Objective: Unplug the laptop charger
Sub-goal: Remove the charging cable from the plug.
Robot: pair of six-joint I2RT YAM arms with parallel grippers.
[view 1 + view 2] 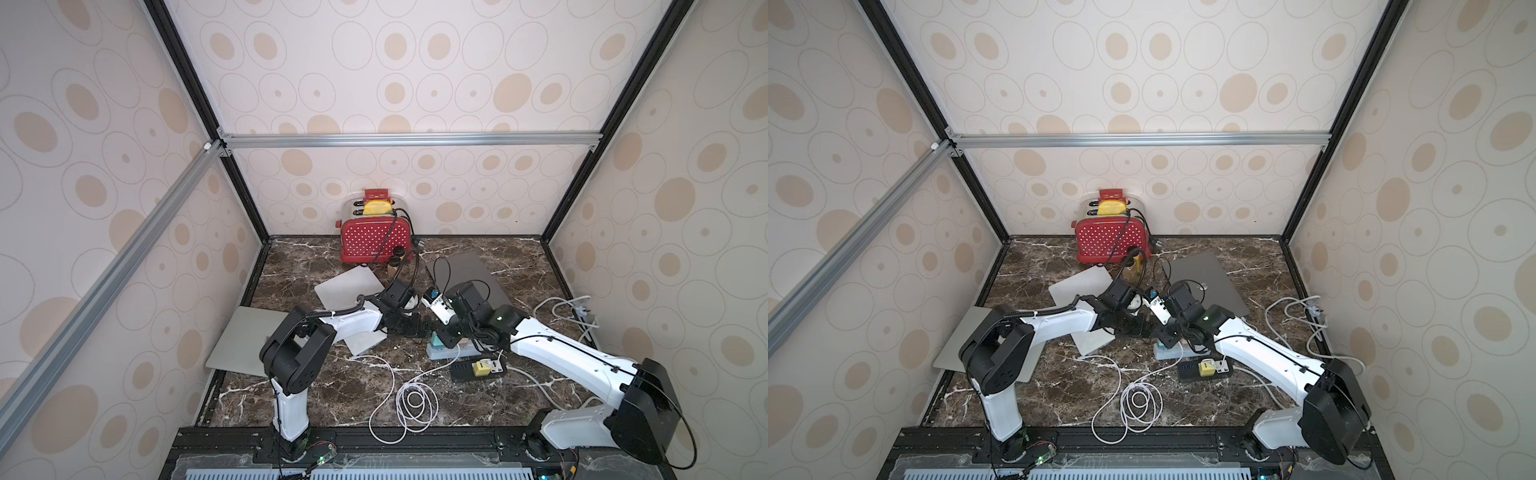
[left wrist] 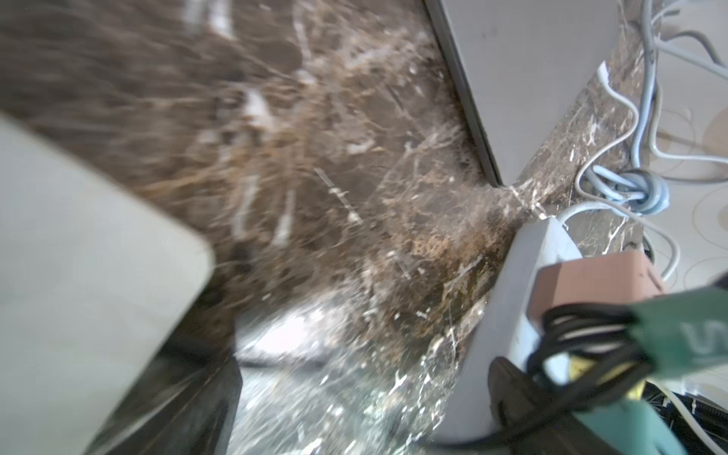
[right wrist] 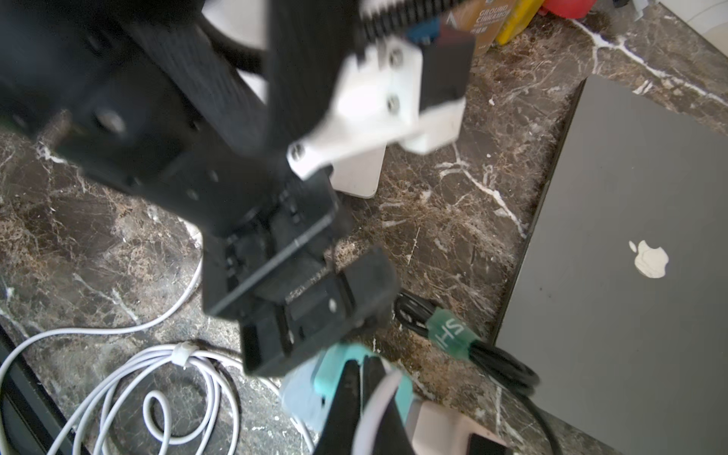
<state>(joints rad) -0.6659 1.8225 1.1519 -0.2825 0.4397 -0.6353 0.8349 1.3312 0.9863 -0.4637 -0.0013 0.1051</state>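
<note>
Three oval-patterned walls (image 1: pixel 395 83) enclose brown marble tabletop (image 1: pixel 332 395); left gripper (image 1: pixel 410 326) splayed, right gripper (image 3: pixel 359 378) clenched.

The tabletop (image 1: pixel 332 395) across the lower middle of both top views is marble-look, brown with white veins, and glossy enough to throw glare. At centre, the toaster (image 1: pixel 370 245) is shiny red enamel dotted white, with a chrome top. The dark laptop (image 3: pixel 630 335) at the right of the right wrist view is matt grey metal. The power strip (image 2: pixel 504 307) is smooth pale plastic. The white cable (image 3: pixel 226 398) looks smooth and rubbery. The frame bar (image 1: pixel 415 139), upper centre, is satin aluminium.
</note>
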